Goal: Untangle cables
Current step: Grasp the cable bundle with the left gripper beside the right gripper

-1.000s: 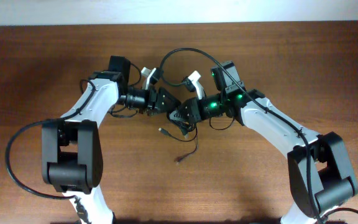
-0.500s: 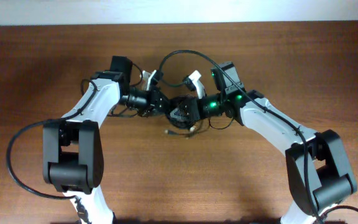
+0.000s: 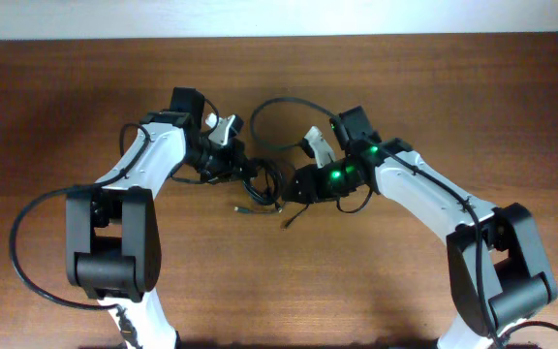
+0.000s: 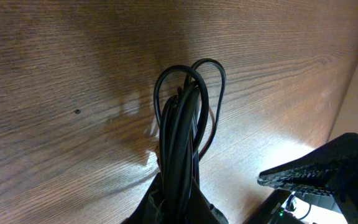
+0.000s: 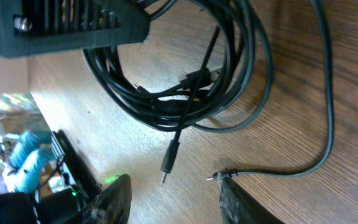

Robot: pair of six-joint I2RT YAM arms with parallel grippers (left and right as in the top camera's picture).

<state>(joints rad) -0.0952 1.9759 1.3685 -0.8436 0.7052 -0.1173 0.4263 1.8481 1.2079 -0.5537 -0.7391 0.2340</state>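
The cables (image 3: 265, 182) are thin black cords looped into a bundle that lies between my two grippers at mid-table. My left gripper (image 4: 179, 188) is shut on the bundle's loops (image 4: 190, 99), which fan out ahead of it over the wood. In the right wrist view the coil (image 5: 185, 99) hangs from the left gripper's black body (image 5: 61, 25). Two silvery plug ends (image 5: 165, 174) (image 5: 215, 177) rest on the table just ahead of my right gripper (image 5: 176, 200), which is open and holds nothing. From overhead the left gripper (image 3: 247, 175) and right gripper (image 3: 289, 190) face each other closely.
A thin black cord (image 3: 284, 100) arcs over the table behind both wrists. Thick black cable (image 3: 27, 242) loops from the left arm's base. One loose cord (image 5: 328, 93) runs down the right side of the right wrist view. The table's far edge (image 3: 279, 37) meets a white wall.
My left gripper has shut on the cable bundle and drawn it slightly left. My right gripper has opened, let the cables go and backed off to the right.
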